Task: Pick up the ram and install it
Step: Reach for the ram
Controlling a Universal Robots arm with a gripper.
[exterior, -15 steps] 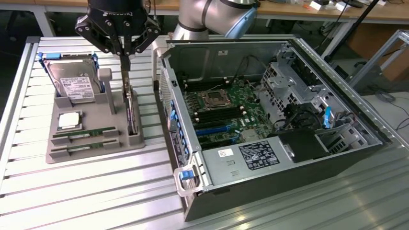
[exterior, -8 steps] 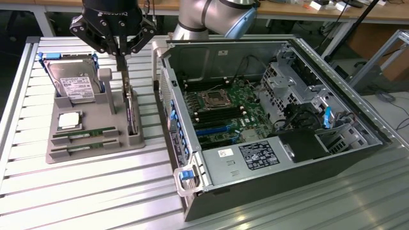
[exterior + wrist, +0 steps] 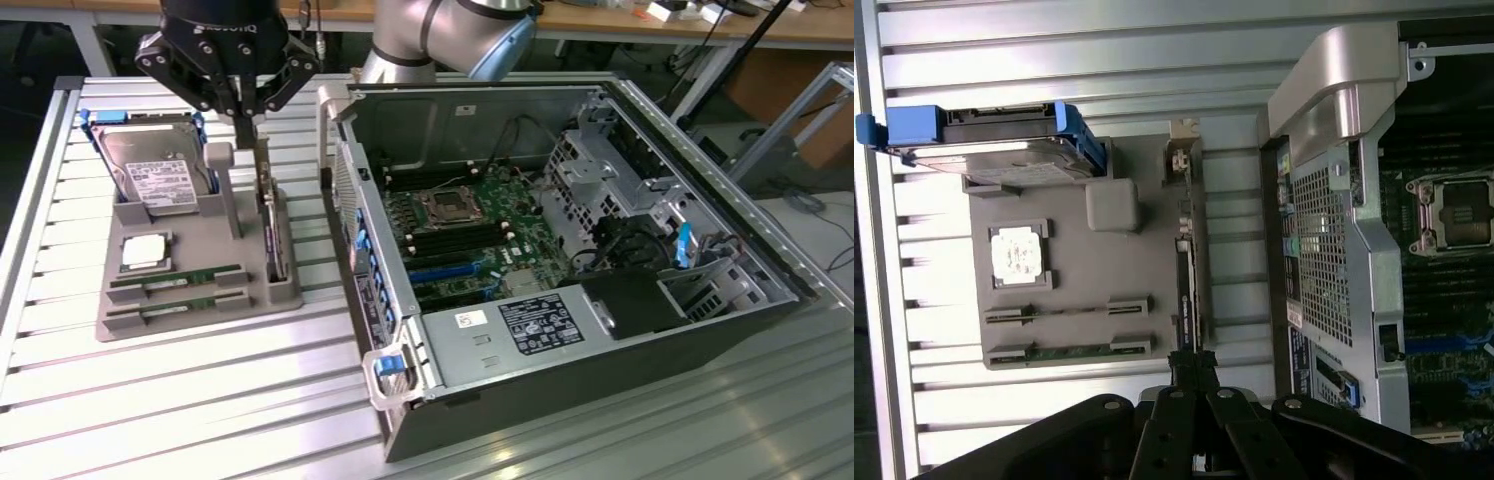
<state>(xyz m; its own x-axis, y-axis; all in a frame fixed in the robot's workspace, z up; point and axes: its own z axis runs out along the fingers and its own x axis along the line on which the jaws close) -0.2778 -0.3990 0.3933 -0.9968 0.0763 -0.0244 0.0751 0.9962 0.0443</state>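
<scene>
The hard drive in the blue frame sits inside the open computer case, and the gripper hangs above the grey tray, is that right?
Not quite. The hard drive in the blue frame sits on the grey tray, outside the open computer case, as the exterior view shows. The gripper does hang above the grey tray.

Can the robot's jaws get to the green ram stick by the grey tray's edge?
Probably yes: the ram stick lies uncovered in the grey tray, with nothing above it. The gripper hangs over the same end of the tray, jaws shut.
</scene>
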